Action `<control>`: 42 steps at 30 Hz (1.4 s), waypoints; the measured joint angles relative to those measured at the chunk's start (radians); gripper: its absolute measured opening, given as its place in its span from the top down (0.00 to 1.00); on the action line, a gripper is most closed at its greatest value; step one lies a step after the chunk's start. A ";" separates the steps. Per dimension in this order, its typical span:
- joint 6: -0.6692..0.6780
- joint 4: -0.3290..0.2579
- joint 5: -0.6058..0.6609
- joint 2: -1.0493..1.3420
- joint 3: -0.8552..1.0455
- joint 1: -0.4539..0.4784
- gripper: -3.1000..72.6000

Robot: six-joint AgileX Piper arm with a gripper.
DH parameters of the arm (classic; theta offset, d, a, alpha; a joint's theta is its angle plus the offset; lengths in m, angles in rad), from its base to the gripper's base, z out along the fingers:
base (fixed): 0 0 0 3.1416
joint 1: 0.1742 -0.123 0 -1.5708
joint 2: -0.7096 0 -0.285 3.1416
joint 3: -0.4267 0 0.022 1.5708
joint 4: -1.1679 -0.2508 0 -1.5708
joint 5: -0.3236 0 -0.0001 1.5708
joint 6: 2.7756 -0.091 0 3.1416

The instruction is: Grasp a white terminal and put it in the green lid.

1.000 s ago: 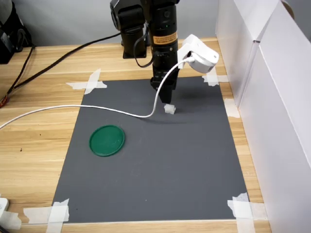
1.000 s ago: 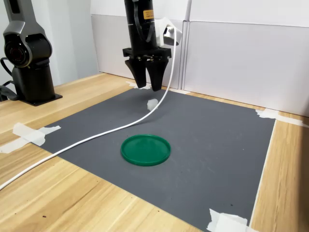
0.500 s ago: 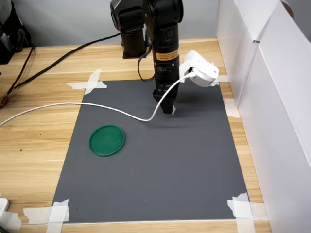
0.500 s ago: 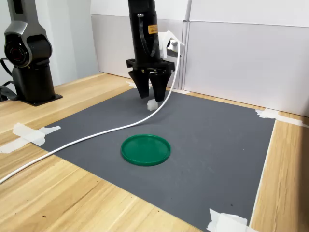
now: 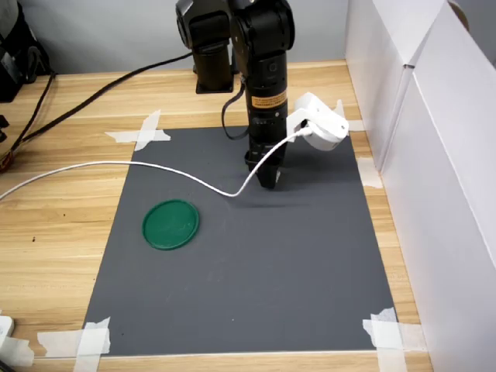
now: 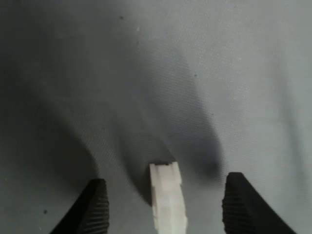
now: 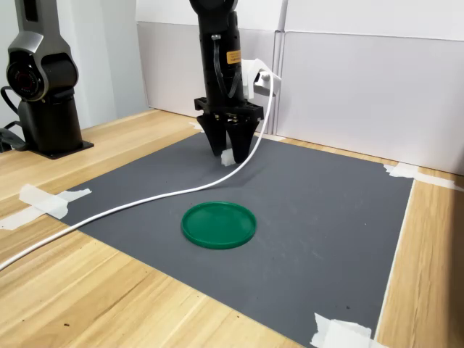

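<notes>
In the first exterior view, the arm [image 5: 266, 70] has a yellow sticker, but the words are too small to read. The gripper [image 5: 267, 180] points down at the dark mat [image 5: 256, 263]. It hides the white terminal. The green lid [image 5: 170, 224] lies well apart, toward the first exterior view's left, with bare mat all around it.

In the wrist view, the white terminal [image 6: 168, 202] sits on the mat between the two black fingers [image 6: 95, 207]. The jaws are spread, with a gap on each side.

In the second exterior view, the terminal [image 7: 228, 157] peeks out at the fingertips. A white cable [image 7: 138, 205] runs across the mat just behind the lid [image 7: 218, 224].
</notes>
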 joint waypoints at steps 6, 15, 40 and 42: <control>-0.014 0.000 0.000 -0.002 0.000 0.000 0.24; -0.072 0.001 0.000 -0.002 0.000 0.000 0.78; -0.054 -0.013 0.268 0.059 -0.329 0.132 0.85; -0.033 -0.016 0.270 0.059 -0.336 0.175 0.85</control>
